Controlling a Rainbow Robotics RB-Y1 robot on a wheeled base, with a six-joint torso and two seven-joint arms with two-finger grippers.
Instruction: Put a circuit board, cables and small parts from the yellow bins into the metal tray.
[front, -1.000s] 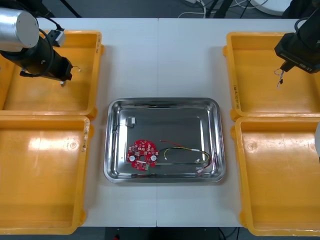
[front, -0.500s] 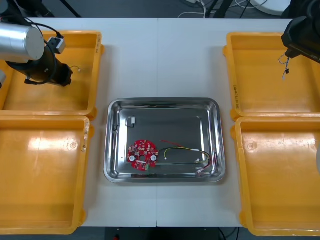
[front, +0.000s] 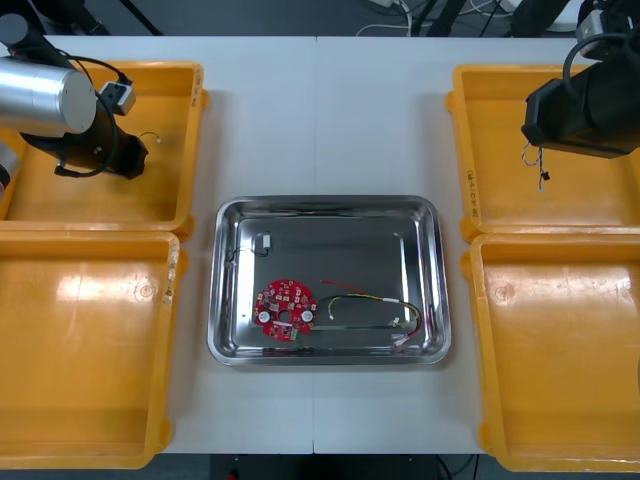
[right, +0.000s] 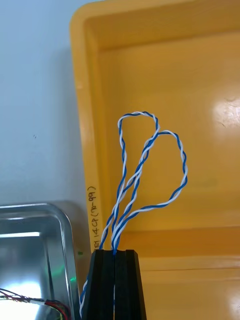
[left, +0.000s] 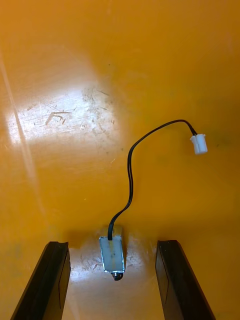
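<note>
Closest in, the near left yellow bin (front: 85, 350) and the near right yellow bin (front: 560, 350) sit as they did a second ago. Between the bins on the surface (front: 320, 120), the metal tray (front: 350, 245) holds the same load, unmoved. The round red circuit board (front: 286, 307) lies at its near left, the red and yellow cable (front: 372, 300) just beside it, and a small metal part (front: 265, 241) farther back.

Beyond, in the far left yellow bin (front: 100, 200), the left claw (left: 111, 244) has barely shifted. Its fingers stand apart over the bin floor. A second small metal part (left: 112, 252) lies between them, touching neither, and its black lead (left: 131, 170) runs out ahead to a white plug (left: 198, 144).

Over the far right yellow bin (front: 590, 200), the right claw (right: 116, 254) is closed tight on the twisted blue and white cable (right: 145, 165), whose loops hang free. Half a second ago this claw was near the bin's far outer corner. It has since swung inward and now hangs over the tray-side part of that bin.
</note>
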